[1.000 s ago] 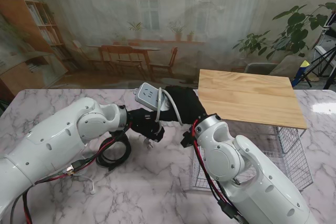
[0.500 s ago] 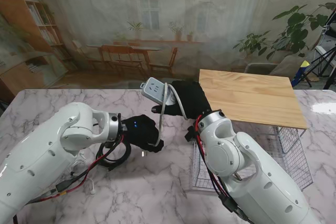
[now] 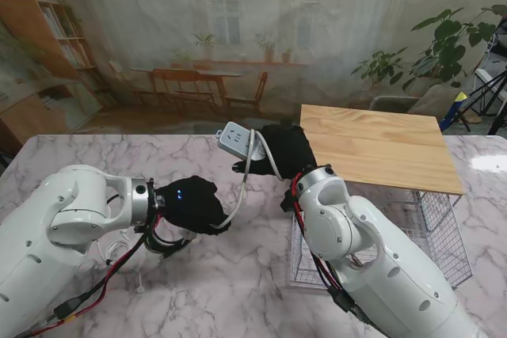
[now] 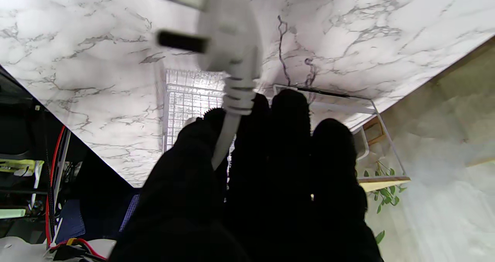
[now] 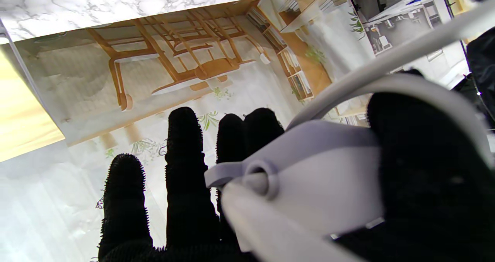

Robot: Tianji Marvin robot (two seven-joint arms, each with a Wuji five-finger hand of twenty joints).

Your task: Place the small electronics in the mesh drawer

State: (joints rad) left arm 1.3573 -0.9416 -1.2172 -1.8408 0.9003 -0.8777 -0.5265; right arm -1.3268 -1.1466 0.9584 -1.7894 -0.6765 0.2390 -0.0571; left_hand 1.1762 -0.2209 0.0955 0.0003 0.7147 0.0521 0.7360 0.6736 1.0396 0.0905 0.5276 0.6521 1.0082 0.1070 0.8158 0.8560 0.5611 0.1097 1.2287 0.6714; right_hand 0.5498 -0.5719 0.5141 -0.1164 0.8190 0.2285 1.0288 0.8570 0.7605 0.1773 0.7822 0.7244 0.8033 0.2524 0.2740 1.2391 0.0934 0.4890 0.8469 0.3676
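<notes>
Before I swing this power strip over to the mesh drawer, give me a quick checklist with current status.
1. Right hand holding the power strip: ok.
2. Left hand holding the cord near the plug: ok.
3. Cord hangs free between hands, not snagged: ok.
4. Mesh drawer pulled out from under the wooden top: ok.
5. Drawer interior free: cannot tell, right arm blocks it.

A robotics lab staged as a home: a marble-patterned tabletop (image 3: 238, 290) stands before a printed backdrop (image 3: 198, 37) of a dining room with bookshelves, while tripod legs (image 3: 487, 89) and a printed leafy plant (image 3: 444, 45) flank its far right corner.
</notes>
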